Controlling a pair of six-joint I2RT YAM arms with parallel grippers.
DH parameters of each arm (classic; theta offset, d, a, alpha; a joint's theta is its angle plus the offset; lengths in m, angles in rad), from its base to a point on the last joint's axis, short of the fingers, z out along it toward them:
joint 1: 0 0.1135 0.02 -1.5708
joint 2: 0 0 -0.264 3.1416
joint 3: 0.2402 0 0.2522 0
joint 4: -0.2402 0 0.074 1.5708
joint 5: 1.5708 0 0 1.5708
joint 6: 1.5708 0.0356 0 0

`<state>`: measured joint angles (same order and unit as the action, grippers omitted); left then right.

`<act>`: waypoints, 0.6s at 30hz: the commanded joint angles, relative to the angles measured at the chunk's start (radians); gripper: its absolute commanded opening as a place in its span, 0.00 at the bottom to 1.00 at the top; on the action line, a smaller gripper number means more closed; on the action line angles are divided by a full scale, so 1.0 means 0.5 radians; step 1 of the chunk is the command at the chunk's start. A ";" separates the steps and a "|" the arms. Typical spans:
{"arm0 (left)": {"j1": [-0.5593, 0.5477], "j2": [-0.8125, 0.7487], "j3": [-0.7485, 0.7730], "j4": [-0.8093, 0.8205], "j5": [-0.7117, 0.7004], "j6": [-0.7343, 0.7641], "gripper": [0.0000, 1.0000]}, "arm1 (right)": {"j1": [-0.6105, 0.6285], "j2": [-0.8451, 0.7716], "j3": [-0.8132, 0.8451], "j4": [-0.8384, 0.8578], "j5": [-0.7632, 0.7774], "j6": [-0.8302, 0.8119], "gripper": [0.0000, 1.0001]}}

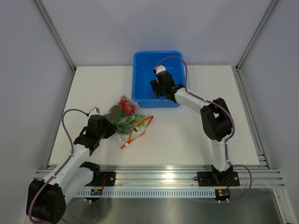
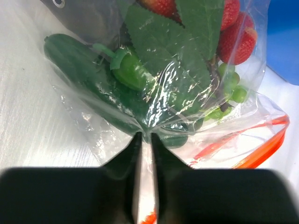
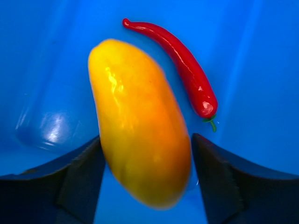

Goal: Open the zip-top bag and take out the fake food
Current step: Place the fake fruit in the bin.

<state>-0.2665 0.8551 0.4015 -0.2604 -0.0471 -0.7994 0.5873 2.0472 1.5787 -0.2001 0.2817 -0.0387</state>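
The zip-top bag [image 1: 128,122] lies on the table left of centre, its orange-red zip strip [image 2: 261,149] gaping toward the right. Through its film [image 2: 187,84] I see fake food: a dark green cucumber [image 2: 84,70], a leaf, green grapes [image 2: 229,93] and red strawberries [image 2: 238,37]. My left gripper [image 2: 145,135] is pinched on a fold of the bag's plastic, which bunches at its tips. My right gripper [image 3: 145,154] hangs inside the blue tub [image 1: 140,60], open, with an orange-yellow mango [image 3: 140,121] between its fingers and a gap on the right side. A red chili [image 3: 182,65] lies on the tub floor.
The blue tub stands at the back centre of the white table [image 1: 196,130]. Grey walls and metal frame posts close in the sides and back. A rail with the arm bases runs along the near edge.
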 commanded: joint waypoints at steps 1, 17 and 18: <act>-0.007 -0.060 0.050 -0.028 0.008 0.043 0.22 | 0.004 0.029 0.082 -0.035 0.059 -0.039 0.82; -0.071 -0.265 0.081 -0.157 -0.065 0.037 0.45 | 0.004 -0.519 -0.080 -0.066 -0.345 0.246 0.94; -0.078 -0.280 0.071 -0.157 -0.065 0.031 0.47 | 0.007 -0.557 -0.108 -0.054 -0.382 0.283 0.94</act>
<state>-0.2913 0.7448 0.4038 -0.3382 -0.0536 -0.7860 0.5865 1.8984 1.5471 -0.2562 0.1864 0.0219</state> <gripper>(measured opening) 0.453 0.939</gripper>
